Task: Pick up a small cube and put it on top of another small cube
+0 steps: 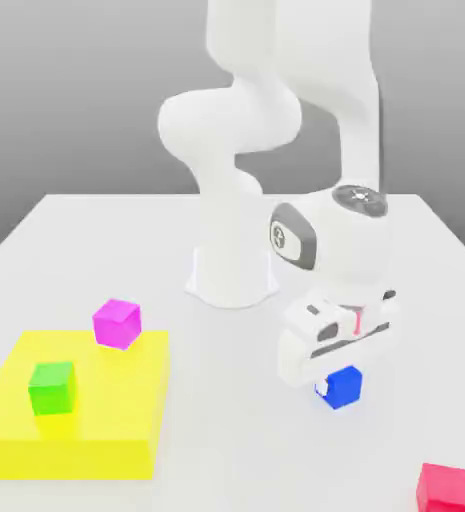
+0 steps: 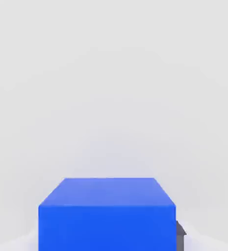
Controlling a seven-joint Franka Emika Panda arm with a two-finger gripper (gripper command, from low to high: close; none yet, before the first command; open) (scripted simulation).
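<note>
A small blue cube (image 1: 346, 389) sits low over the white table at the exterior view's right, directly beneath my hand. My gripper (image 1: 334, 373) is down around it and shut on its sides. In the hand view the blue cube (image 2: 107, 215) looms close, and one dark fingertip (image 2: 180, 234) presses against its edge. A magenta cube (image 1: 117, 323) rests at the far corner of a yellow platform (image 1: 116, 430), and a green cube (image 1: 52, 388) sits on top of that platform. A red cube (image 1: 446, 489) lies near the front right corner.
The arm's white base (image 1: 232, 275) stands behind the blue cube. The raised yellow platform takes up the front left of the table (image 1: 226, 440). Bare table surface lies between the platform and the blue cube.
</note>
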